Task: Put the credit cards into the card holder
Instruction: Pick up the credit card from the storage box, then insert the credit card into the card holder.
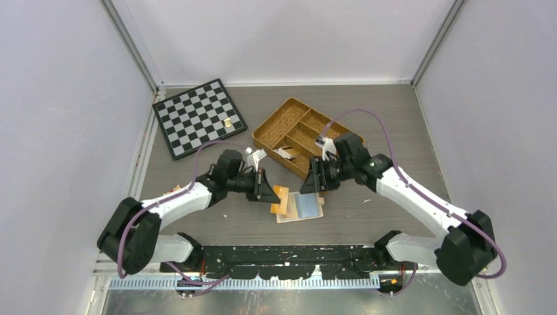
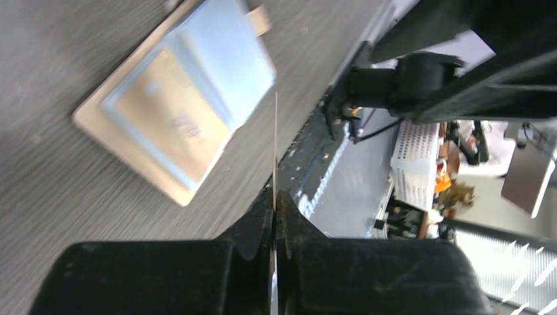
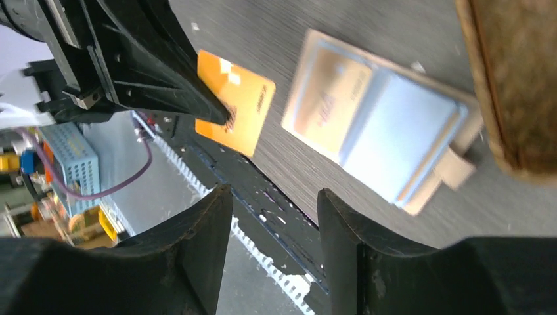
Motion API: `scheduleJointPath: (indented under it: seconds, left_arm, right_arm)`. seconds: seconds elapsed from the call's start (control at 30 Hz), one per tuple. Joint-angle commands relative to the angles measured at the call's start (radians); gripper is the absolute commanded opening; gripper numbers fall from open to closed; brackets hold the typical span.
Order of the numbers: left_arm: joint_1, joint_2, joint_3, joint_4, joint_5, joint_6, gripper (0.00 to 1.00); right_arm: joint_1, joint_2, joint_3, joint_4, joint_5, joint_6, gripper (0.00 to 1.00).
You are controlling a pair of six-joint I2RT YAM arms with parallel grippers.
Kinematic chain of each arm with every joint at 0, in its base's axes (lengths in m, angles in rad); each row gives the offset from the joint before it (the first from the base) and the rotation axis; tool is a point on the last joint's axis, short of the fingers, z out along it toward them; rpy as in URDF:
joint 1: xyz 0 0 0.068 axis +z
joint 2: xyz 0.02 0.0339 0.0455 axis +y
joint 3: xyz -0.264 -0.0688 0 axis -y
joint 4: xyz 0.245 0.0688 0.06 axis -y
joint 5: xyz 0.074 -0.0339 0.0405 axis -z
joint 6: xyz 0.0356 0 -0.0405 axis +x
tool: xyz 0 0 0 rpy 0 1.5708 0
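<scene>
The card holder (image 1: 301, 208) lies open and flat on the table between both arms, with a tan card and a pale blue panel showing under its clear sleeves (image 3: 374, 125). My left gripper (image 1: 266, 187) is shut on an orange credit card (image 1: 280, 195), which it holds just left of the holder. In the left wrist view this card (image 2: 275, 144) appears edge-on as a thin line rising from the pinched jaws (image 2: 276, 197), beside the holder (image 2: 177, 105). My right gripper (image 1: 314, 177) hovers open and empty above the holder's far side. Its wrist view shows the orange card (image 3: 240, 108) beyond its parted fingers (image 3: 276, 197).
A woven wicker divided tray (image 1: 299, 136) stands just behind the right gripper, its edge close (image 3: 519, 79). A chessboard (image 1: 199, 118) with a small gold piece (image 1: 227, 122) lies at the back left. A small white part of my left wrist shows between board and tray.
</scene>
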Motion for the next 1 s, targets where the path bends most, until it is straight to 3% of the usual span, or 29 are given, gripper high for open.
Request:
scheduleJointPath:
  seconds: [0.0,0.37,0.97]
  left_arm:
    - [-0.039,0.083,-0.103,0.287,-0.150,-0.234,0.00]
    - [-0.119,0.301,-0.147,0.528,-0.204,-0.348,0.00]
    - [-0.120,0.428,-0.179,0.655,-0.216,-0.395,0.00]
  right_arm:
    - [0.003,-0.132,-0.206,0.243,0.154,0.256,0.54]
    - [0.003,-0.127,-0.440,0.387,0.261,0.325,0.50]
    - [0.003,-0.007,-0.508,0.468,0.278,0.327,0.42]
